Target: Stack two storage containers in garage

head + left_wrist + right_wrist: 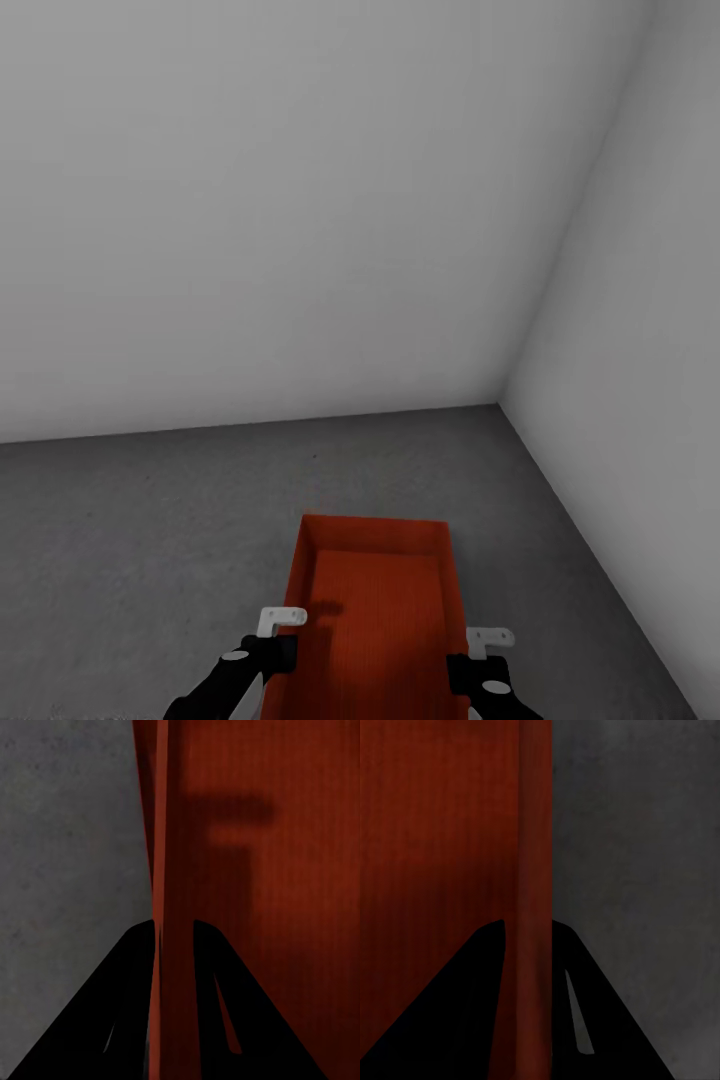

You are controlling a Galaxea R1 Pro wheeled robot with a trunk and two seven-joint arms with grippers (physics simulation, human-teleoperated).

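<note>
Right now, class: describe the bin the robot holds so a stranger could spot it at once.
Find the corner where two pale walls meet the dark grey floor. Nearer the robot is an open-top storage container, gripped on its long walls by the left claw and right claw. It is the one orange-red thing here.

walls (250,200): 2 plain white-grey, bare, meeting at a corner right of frame centre | floor (150,520): dark grey, rough, speckled, filling lower frame | light: soft, even, wall shading darker toward the corner | right wall (650,350): runs down toward lower right
</note>
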